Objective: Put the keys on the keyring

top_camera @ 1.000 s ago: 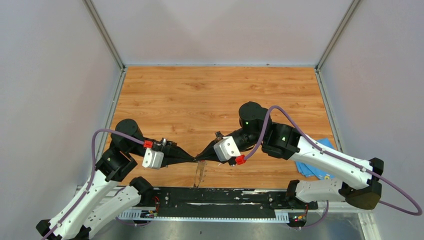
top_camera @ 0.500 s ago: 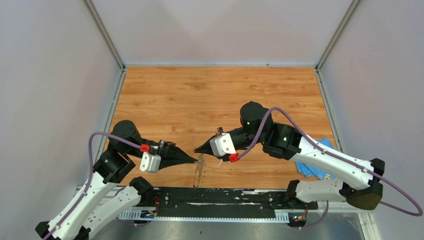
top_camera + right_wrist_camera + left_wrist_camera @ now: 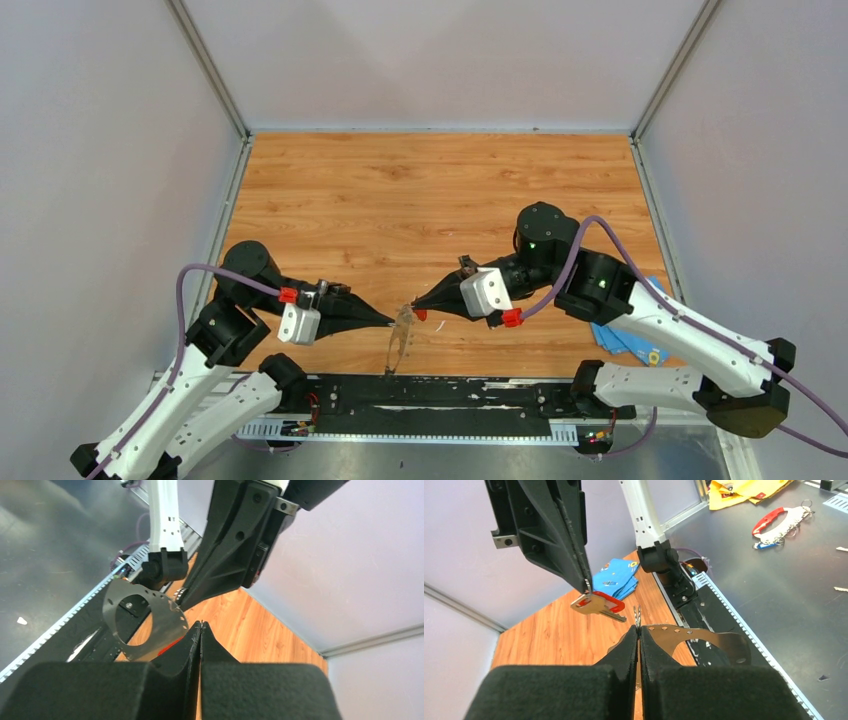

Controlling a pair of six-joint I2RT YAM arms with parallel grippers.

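Since each hand is already loaded, we judge the step in hand to be threading. The left hand [image 3: 388,320] is pinched tight on the rim of the keyring [image 3: 719,641], which hangs off its tips at lower centre of the overhead view. Its low edge is well clear of the surface [image 3: 400,190]. The right hand [image 3: 417,304] is clamped on the red-headed key [image 3: 596,604] just beside the ring, w/ the two sets of tips nearly meeting.

To do it well we'd hold the ring steady w/ the left, find its split end, line up the key's hole & slide slowly. It's thin metal on thin metal, so any twist could pop the key from the pads. The grip sits at the red head, so it may cover the hole; we can't tell. No blue-headed key is in view.

The surface is orange wood-grain. A blue cloth [image 3: 625,338] lies at lower right, under the right arm. Pale grey walls w/ metal corner posts box it in, & a black rail [image 3: 440,395] runs along the bottom.
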